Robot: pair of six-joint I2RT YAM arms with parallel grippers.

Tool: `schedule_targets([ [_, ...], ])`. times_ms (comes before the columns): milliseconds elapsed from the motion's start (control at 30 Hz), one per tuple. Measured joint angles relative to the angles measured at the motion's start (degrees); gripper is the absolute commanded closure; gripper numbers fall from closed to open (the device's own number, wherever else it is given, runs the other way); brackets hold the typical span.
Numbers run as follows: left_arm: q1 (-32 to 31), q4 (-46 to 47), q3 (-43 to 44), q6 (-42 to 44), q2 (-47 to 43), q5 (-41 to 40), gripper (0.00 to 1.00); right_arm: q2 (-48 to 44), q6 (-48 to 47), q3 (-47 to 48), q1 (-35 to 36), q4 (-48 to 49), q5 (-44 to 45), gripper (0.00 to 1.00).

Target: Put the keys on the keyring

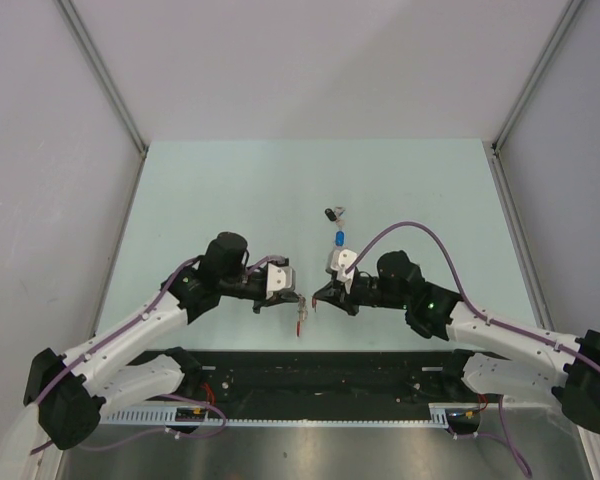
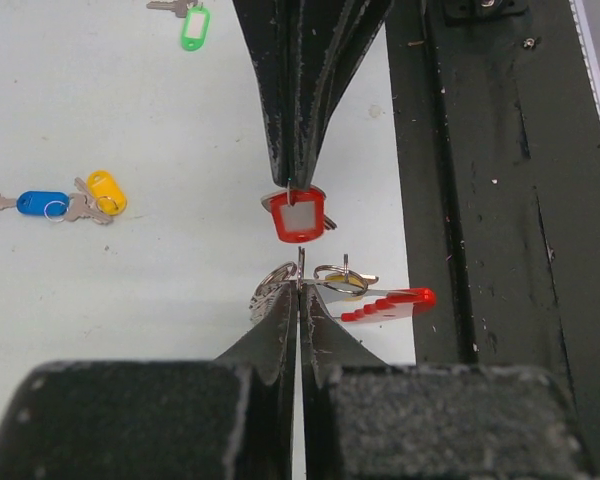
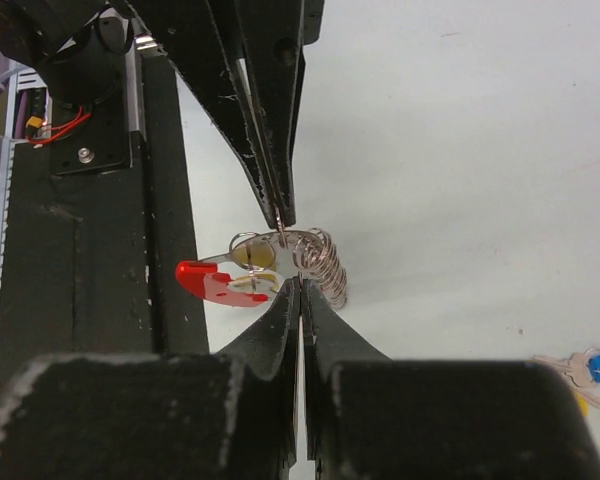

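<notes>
My left gripper [image 1: 296, 298] [image 2: 300, 287] is shut on a metal loop of the keyring, a red curved band [image 2: 400, 302] with a bunch of silvery loops [image 3: 325, 265]. It holds the keyring above the table's near edge. My right gripper [image 1: 316, 300] [image 3: 300, 285] faces it tip to tip and is shut on the small ring of the red-tagged key [image 2: 298, 217]. That tag hangs just beyond the left fingertips and is hidden in the right wrist view. The red band also shows in the right wrist view [image 3: 215, 282] and in the top view [image 1: 300, 322].
Loose keys lie on the pale table [image 1: 230, 190]: a yellow-tagged one [image 2: 107, 191], a blue-tagged one [image 2: 42, 203] [image 1: 339, 238], a green-tagged one [image 2: 194, 27] and a black-tagged one [image 1: 331, 213]. The black base rail [image 2: 500, 200] runs along the near edge.
</notes>
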Motion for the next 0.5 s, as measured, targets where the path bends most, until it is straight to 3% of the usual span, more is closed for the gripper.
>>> schedule_targets([
  [500, -0.1, 0.4, 0.0, 0.3, 0.0, 0.1, 0.99, 1.9, -1.9, 0.0, 2.9, 0.2, 0.3, 1.00],
])
